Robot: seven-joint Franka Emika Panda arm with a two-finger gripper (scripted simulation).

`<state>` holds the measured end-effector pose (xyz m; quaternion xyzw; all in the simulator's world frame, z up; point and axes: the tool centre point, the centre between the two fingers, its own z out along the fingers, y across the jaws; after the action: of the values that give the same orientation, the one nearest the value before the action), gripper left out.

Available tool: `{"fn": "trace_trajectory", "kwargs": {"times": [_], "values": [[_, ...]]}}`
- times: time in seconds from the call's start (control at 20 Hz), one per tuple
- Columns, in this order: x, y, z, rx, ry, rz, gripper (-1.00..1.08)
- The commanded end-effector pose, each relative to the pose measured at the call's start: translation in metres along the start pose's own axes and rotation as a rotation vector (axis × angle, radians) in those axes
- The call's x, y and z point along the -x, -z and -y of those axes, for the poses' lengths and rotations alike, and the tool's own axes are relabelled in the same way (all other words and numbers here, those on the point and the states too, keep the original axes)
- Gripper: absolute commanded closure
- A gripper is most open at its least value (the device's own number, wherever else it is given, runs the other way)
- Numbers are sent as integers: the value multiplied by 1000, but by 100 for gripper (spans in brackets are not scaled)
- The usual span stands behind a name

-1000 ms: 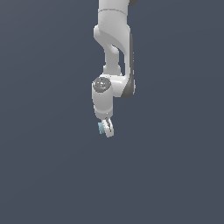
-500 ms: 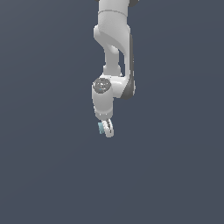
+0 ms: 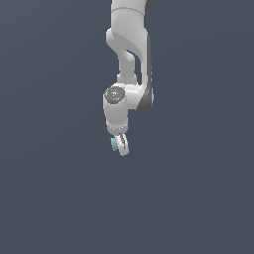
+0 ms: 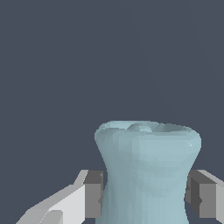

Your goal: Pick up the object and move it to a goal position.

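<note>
From my station I see the object (image 4: 148, 170), a pale teal spool, pinched at its waist between the jaws of the gripper (image 3: 119, 144); one grey pad (image 4: 93, 194) sits on each side, where the narrowing helps stop it slipping; in the exterior view it peeks out on the gripper's left; against the earlier frames, I judge the arm has shifted slightly.

Spool-shaped block (image 4: 146, 170): pale teal, matt, faintly faceted surface. Hand (image 4: 146, 194): smooth white plastic-looking shell, low sheen; finger pads (image 4: 93, 194) flat dark grey, matt, rubber-like. Arm (image 3: 130, 54): smooth white casing, soft gloss.
</note>
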<state>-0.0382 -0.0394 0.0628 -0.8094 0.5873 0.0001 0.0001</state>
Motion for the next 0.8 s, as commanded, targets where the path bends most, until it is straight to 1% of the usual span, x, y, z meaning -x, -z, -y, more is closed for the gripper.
{"fn": "trace_trajectory", "kwargs": {"times": [0.0, 0.35, 0.75], "values": [[-2, 10, 2, -1, 0, 0, 108], [-11, 57, 8, 0, -1, -1, 108], [-27, 139, 18, 0, -2, -2, 108]]}}
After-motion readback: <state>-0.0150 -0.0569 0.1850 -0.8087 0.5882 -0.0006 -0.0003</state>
